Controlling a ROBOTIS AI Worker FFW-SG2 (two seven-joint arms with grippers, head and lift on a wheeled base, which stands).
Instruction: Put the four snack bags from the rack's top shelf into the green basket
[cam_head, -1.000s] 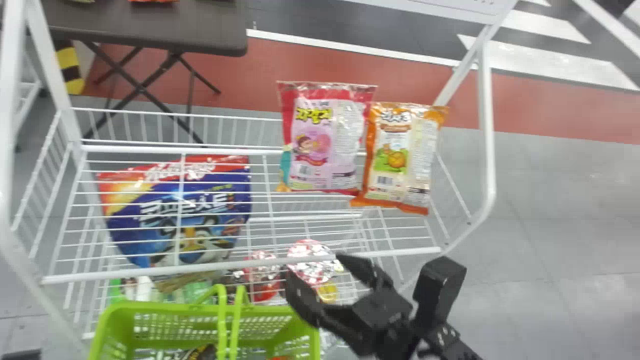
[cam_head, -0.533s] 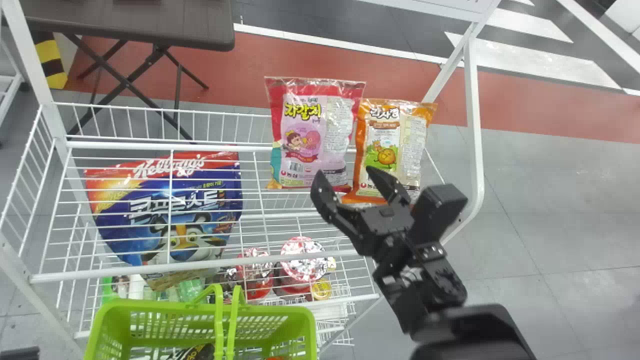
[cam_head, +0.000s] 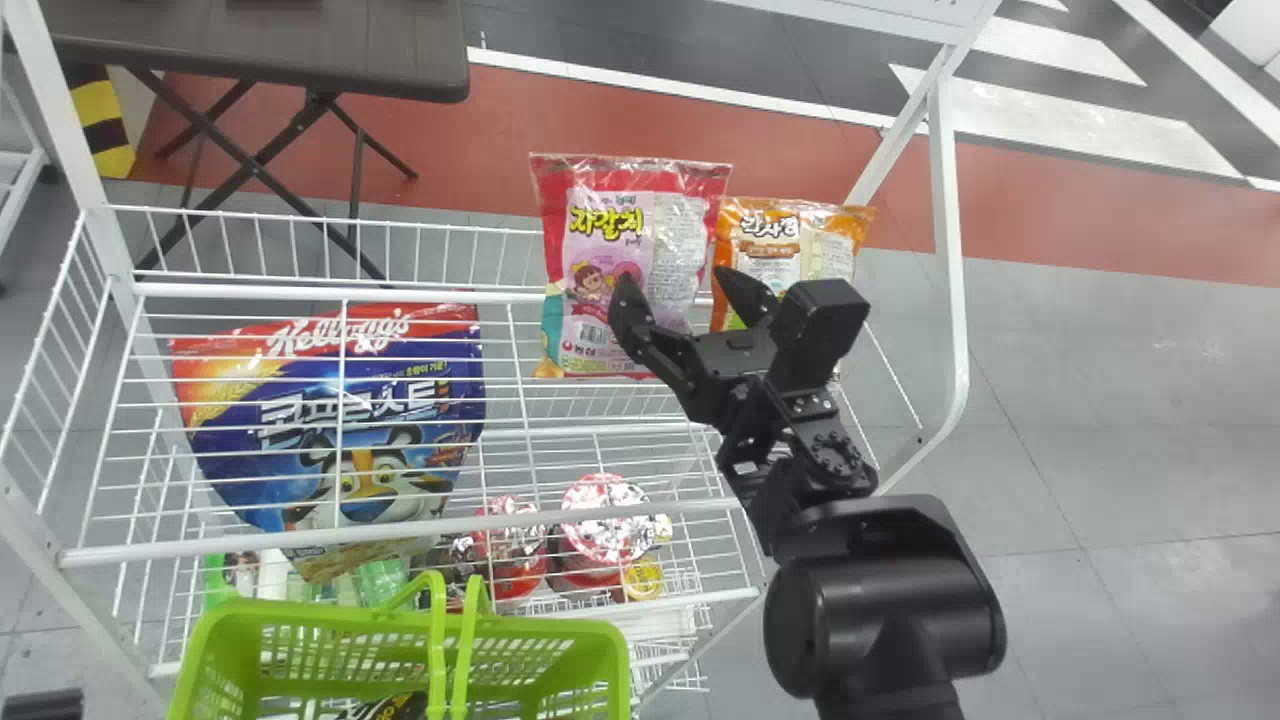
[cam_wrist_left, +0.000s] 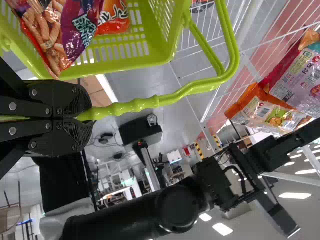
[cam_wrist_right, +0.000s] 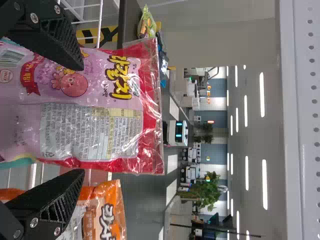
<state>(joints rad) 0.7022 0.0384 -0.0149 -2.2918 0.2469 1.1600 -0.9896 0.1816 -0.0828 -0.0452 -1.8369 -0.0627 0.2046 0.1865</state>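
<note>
the pink bag (cam_head: 612, 215) and the orange bag (cam_head: 790, 238) stand side by side on the rack (cam_head: 340, 294)'s top shelf. the pink one is plump and crinkled, shiny with light, its top seam flat and red, its face pale pink with bubbly yellow lettering, a round pink cartoon, a red ribbon and a pale block of small print; a teal patch marks one bottom corner. the orange one is narrower, bright orange at the edges, with a white panel, a brown banner and a creamy print block. the right pincer (cam_head: 680, 284) is wide, one finger in front of the pink bag, the other in front of the orange; whether it touches either, i cannot tell. the left pincer (cam_wrist_left: 86, 114) is pinched tight on the green basket (cam_head: 330, 612)'s handle (cam_wrist_left: 150, 102). inside the basket lie a glossy purple bag (cam_wrist_left: 79, 31) picturing brown sticks and, beside it, a red-orange bag (cam_wrist_left: 114, 19).
</note>
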